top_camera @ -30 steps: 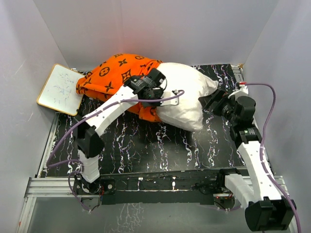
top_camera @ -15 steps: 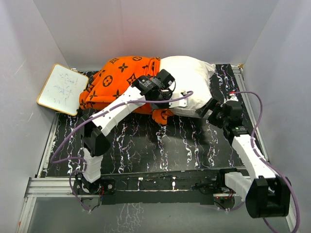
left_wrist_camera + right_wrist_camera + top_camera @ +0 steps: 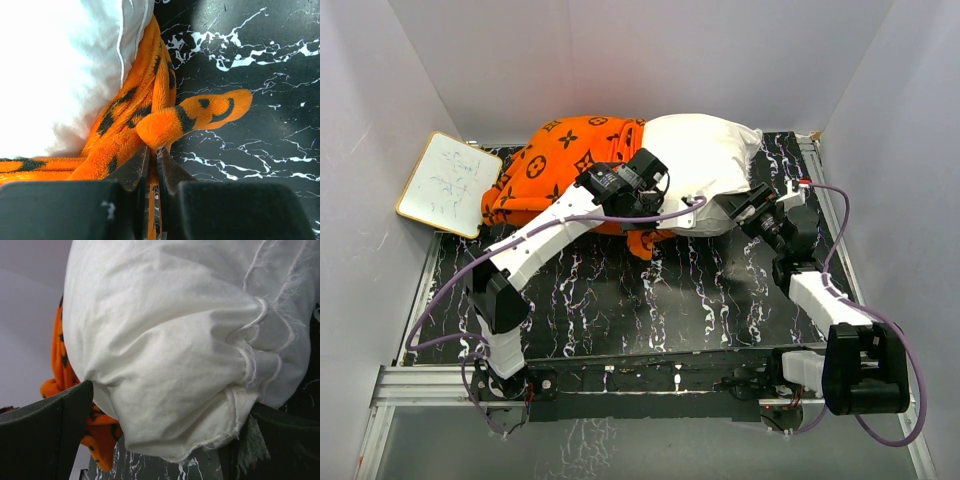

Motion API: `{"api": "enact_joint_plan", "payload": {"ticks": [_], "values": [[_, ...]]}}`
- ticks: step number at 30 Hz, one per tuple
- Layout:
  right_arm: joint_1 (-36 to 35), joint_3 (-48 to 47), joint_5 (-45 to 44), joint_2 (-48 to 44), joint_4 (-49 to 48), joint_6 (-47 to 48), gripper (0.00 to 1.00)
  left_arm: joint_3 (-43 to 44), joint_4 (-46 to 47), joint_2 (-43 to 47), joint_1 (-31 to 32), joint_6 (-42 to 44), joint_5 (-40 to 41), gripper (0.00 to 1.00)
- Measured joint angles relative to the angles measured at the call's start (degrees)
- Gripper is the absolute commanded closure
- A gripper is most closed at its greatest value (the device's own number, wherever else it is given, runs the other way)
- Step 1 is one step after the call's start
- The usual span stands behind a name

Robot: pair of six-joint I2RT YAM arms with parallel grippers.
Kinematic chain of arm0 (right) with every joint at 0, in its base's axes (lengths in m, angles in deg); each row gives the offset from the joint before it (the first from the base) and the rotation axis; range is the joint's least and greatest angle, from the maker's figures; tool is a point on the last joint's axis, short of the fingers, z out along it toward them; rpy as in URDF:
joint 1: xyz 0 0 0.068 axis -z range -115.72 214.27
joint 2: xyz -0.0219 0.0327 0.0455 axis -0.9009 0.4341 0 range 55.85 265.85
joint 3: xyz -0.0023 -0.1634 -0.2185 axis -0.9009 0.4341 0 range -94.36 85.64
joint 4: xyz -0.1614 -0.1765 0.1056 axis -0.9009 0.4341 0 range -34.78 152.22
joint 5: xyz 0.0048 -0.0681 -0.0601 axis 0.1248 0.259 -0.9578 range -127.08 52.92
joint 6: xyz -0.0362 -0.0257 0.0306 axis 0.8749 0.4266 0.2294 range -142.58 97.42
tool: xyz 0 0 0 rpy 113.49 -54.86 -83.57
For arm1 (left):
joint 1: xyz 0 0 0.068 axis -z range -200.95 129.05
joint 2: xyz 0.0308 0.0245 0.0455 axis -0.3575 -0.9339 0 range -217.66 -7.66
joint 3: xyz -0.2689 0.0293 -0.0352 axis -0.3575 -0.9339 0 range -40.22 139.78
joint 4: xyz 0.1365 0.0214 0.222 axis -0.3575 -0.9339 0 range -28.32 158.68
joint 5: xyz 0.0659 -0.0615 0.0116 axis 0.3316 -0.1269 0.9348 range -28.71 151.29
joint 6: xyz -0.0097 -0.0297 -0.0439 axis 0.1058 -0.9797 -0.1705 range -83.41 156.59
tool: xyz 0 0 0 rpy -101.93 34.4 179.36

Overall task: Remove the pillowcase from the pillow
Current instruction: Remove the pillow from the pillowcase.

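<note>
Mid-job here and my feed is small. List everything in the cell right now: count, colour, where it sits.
pillowcase: one, bright orange with black motifs, far left of the table, bunched over the pillow's left part
pillow: one, white, far centre, right part bare
whiteboard: one, white with tan frame, table's far left corner, beside the pillowcase
table: one, black with white veining, under everything
walls: three, pale grey-white, left, back and right
cables: two, purple, one along each arm
left gripper: one, black, shut on a fold of the pillowcase at the pillow's near side
right gripper: one, black, open, jaws either side of the pillow's bare right end
</note>
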Motion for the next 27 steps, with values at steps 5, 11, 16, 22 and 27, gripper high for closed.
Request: {"api": "enact_joint_plan", "payload": {"ticks": [5,11,16,22,27], "values": [[-0.3,0.9,0.8,3.3,-9.1,-5.1,0.02,-1.8,0.5,1.0,0.8,2.0,0.4,1.0],[-6.8,-1.7,-5.1,11.0,-9.4,-4.3,0.02,-2.2,0.6,1.3,6.6,4.3,3.1,1.0],[-12.0,-8.8,-11.8,13.9,-2.6,0.4,0.56,1.0,-2.9,1.3,9.8,4.6,4.7,1.0],[-13.5,-11.2,-17.9,14.9,-0.1,2.4,0.92,4.5,-6.7,1.4,10.0,3.1,4.4,0.82],[-13.0,-12.1,-22.7,14.4,3.1,6.3,0.92,-0.3,-7.1,6.3,9.5,0.2,4.4,0.03]]}}
